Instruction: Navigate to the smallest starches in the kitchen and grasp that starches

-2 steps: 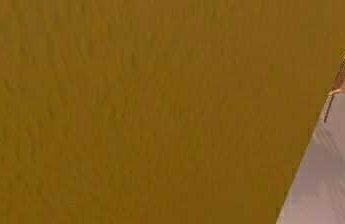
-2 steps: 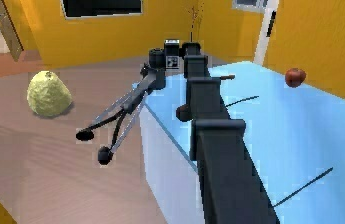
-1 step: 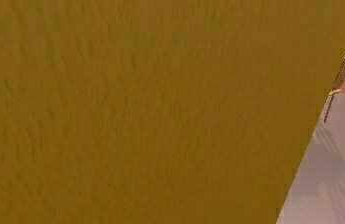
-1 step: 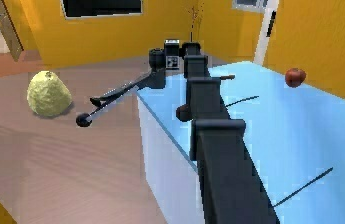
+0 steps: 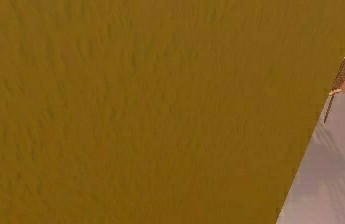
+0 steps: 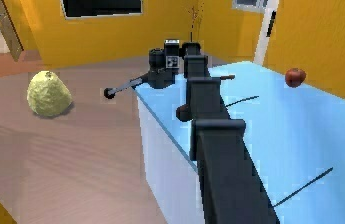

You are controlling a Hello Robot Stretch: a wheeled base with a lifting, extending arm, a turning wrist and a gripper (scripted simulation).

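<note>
Claw (image 6: pixel 113 92) holds nothing above bare floor (image 6: pixel 80 160), grip state untellable; yellowish lump (image 6: pixel 48 93) beyond its fingertips, red apple (image 6: pixel 295 77) well behind on counter (image 6: pixel 310 130).

Dark wall panel (image 6: pixel 102 6), top beyond arm side view's edge

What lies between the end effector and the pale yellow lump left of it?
The stretch is bare: in the arm side view, just brown floor lies between the end effector and the lump.
</note>
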